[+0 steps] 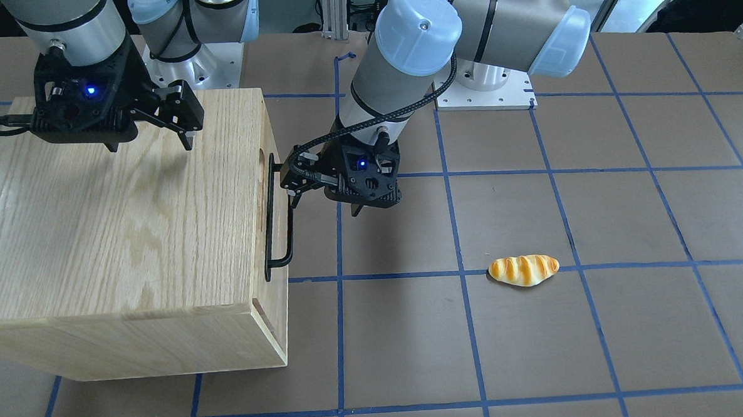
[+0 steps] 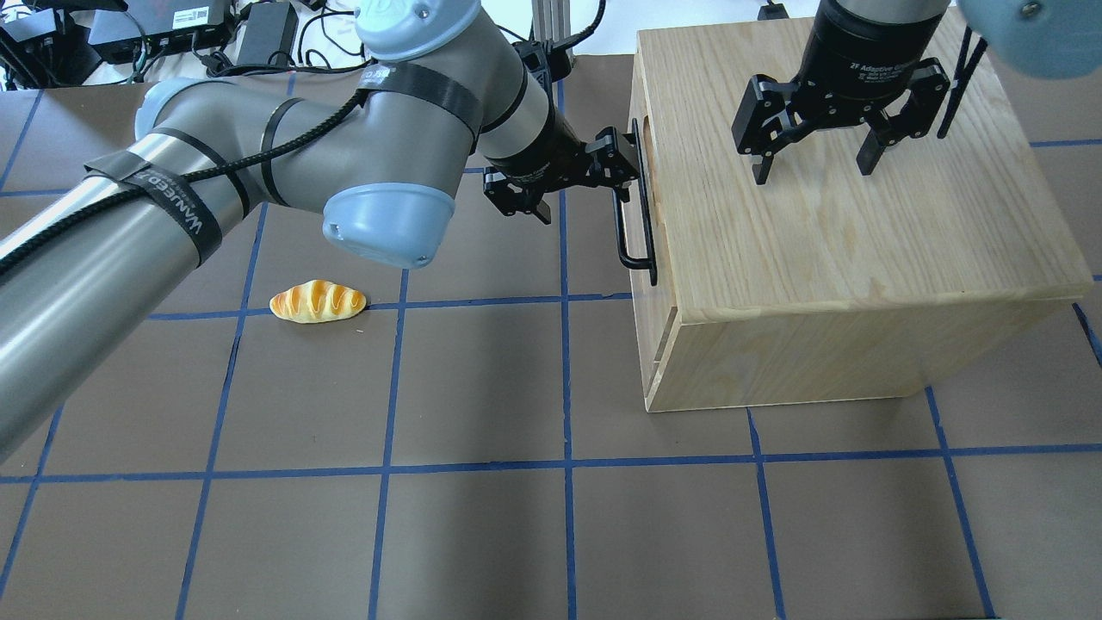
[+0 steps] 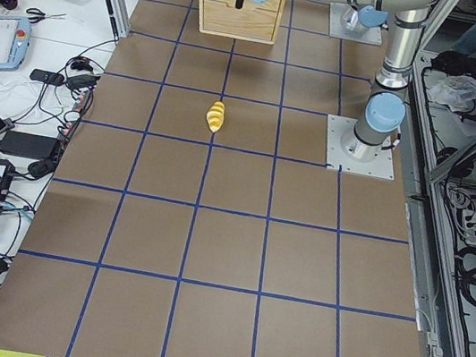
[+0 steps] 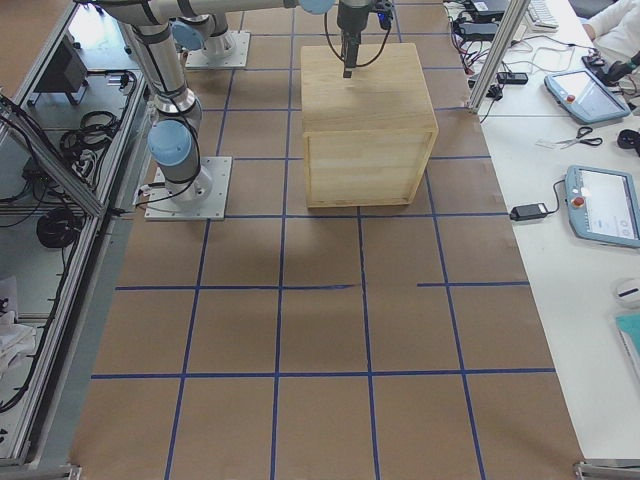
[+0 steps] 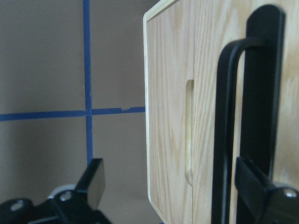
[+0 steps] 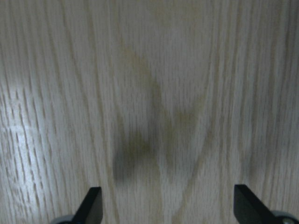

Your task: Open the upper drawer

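- The oak cabinet (image 2: 818,258) stands on the brown table (image 2: 482,517), which is marked with blue tape lines.
- The upper drawer (image 5: 205,93) is in the cabinet's front face, just under its top edge. Its panel looks flush with the rest of that face, so it reads as shut.
- A long black bar handle (image 2: 622,228) runs along that drawer front, standing off the wood on 2 short posts.
- The left gripper (image 5: 169,170) is at the cabinet's front face, level with the handle and near the handle's far end in the overhead view.
- Its 2 fingers (image 5: 93,179) are spread wide. 1 is on the cabinet side, right against the handle, and the other is out over the table, away from the cabinet.
- In the left wrist view the thin bar runs between the 2 fingers, just beside the cabinet-side one, and nothing is pinched.
- The right gripper (image 2: 812,172) hangs over the cabinet's top, toward its rear half, pointing down.
- Its 2 fingers (image 6: 93,200) are wide apart, with bare wood grain and a soft shadow between them. I cannot tell whether the tips touch the top.
- A toy bread roll (image 2: 317,301) lies on the table, well apart from the cabinet on its drawer-front side.
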Available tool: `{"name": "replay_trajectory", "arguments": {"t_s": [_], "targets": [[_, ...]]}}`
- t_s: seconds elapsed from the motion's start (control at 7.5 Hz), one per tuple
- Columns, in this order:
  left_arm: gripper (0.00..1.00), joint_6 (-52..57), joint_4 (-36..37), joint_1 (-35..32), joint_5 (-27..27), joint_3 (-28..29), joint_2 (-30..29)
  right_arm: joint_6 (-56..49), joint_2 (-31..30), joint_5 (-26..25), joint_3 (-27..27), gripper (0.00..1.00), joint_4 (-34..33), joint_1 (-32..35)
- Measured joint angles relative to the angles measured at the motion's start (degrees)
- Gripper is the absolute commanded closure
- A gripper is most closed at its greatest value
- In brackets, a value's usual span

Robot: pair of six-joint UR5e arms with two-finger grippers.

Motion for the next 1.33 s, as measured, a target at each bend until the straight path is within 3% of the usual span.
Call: {"name": "replay_trajectory", "arguments": {"t_s": [0.67, 1.33], "targets": [[0.00, 2.9, 0.2, 0.4, 1.2, -0.7, -0.7, 0.0, 0.0, 0.0, 0.0, 0.00, 0.0, 0.0], [0.00, 7.6, -2.7, 4.6, 3.6, -3.3, 2.4, 0.0, 0.0, 0.0, 0.0, 0.00, 0.0, 0.0]]}}
